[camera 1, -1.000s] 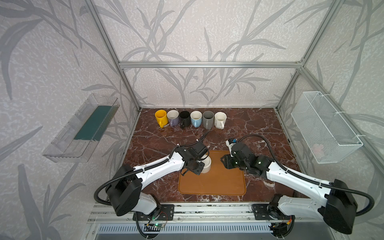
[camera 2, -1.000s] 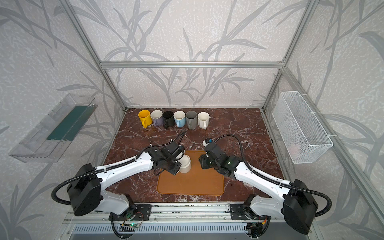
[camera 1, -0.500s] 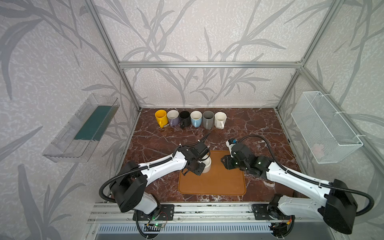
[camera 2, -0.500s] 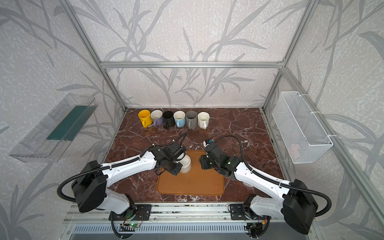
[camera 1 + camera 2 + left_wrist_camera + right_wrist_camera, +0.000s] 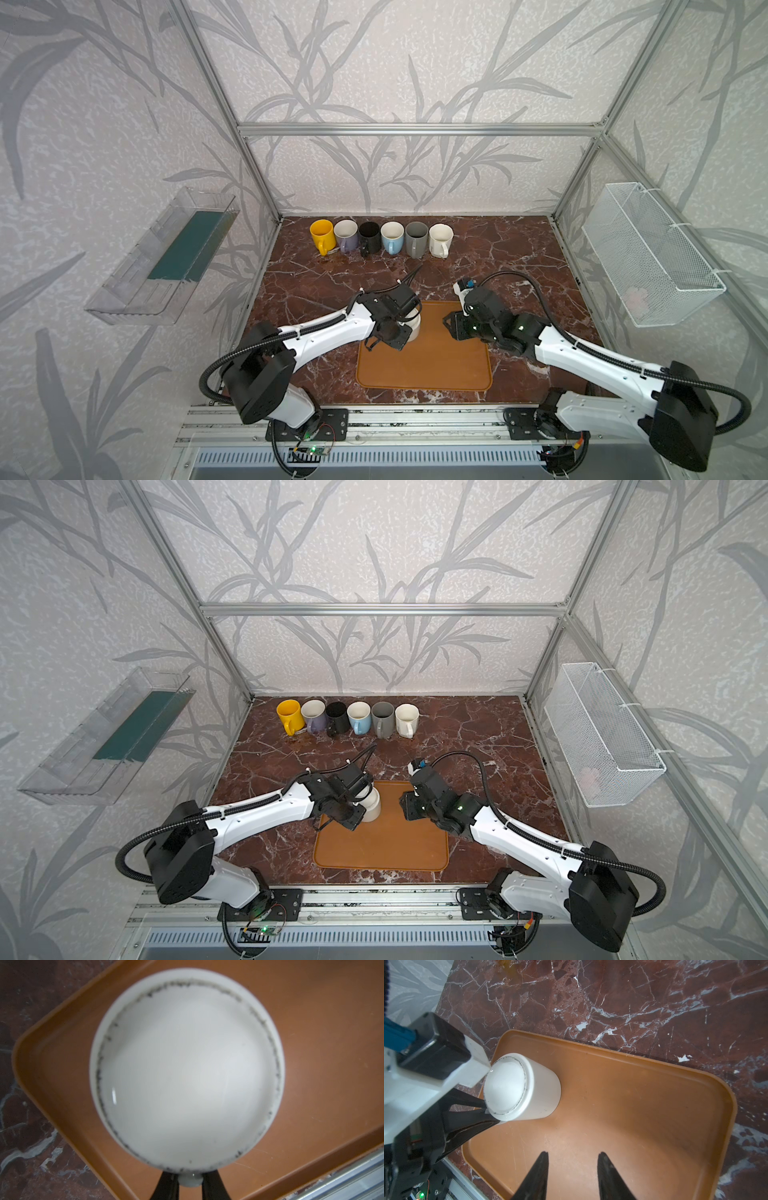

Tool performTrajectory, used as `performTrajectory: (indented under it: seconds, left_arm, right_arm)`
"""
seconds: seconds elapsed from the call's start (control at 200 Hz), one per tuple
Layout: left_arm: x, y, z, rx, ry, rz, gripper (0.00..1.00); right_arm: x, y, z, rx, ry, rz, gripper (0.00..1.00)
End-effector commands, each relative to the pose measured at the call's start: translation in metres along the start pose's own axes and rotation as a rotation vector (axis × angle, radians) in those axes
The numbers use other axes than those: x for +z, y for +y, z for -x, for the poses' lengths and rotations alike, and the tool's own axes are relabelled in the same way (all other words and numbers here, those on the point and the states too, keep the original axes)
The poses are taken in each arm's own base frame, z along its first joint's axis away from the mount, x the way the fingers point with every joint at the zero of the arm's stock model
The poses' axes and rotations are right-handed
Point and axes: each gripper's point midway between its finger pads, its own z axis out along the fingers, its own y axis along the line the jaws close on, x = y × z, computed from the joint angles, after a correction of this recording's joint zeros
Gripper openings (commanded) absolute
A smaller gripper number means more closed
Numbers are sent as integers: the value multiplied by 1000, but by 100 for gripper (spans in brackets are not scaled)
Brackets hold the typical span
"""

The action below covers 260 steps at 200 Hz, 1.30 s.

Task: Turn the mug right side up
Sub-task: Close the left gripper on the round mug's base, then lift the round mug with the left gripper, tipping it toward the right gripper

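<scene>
I see the white ceramic mug point(image 5: 187, 1068) standing base-up in a corner of the shallow brown plastic tray point(image 5: 643, 1126). My left gripper point(image 5: 190, 1178) clamps its handle, and my right gripper point(image 5: 572, 1156) hangs above the tray, jaws apart, empty. Six upright mugs point(image 5: 380, 239) stand in a row behind.

Count, placed against the tray point(image 5: 424, 368).

Mugs: 7.
- Six upright in one row behind the tray: yellow mug point(image 5: 322, 236), lilac mug point(image 5: 346, 235), black mug point(image 5: 369, 237), blue mug point(image 5: 392, 237), grey mug point(image 5: 416, 238), cream mug point(image 5: 440, 240).
- One white mug point(image 5: 517, 1086), bottom up, on the tray.

Trays: 1.
Robot hands: 2, the left hand point(image 5: 190, 1183) and the right hand point(image 5: 572, 1157).
Wire basket point(image 5: 648, 257): 1.
Clear bin point(image 5: 166, 257): 1.
</scene>
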Motion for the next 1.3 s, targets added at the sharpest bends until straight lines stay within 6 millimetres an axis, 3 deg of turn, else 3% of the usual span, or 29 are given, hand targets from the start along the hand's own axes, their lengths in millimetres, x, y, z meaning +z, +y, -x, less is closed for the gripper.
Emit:
performTrajectory:
  seconds: [0.0,0.08,0.245,0.38,0.55,0.82,1.295]
  left_arm:
    - [-6,2,10,8,-30,21,11]
    - [-8,3,11,3,-39,25,0]
    - [-19,4,23,-20,-111,27,0]
    - [-39,12,41,-92,-230,25,0]
    - [-71,9,66,-150,-384,-77,0]
    - [-132,15,98,-367,-719,-436,0]
    - [-202,-6,120,-337,-946,-863,0]
  right_arm:
    - [-3,-5,2,2,-18,-11,40]
    - [-3,-5,1,2,-20,-10,40]
    - [0,-5,2,-1,-37,4,40]
    - [4,3,5,8,-58,74,40]
    - [9,22,10,40,-94,204,40]
    - [9,56,23,93,-127,397,40]
    - [-21,95,63,136,-269,630,44]
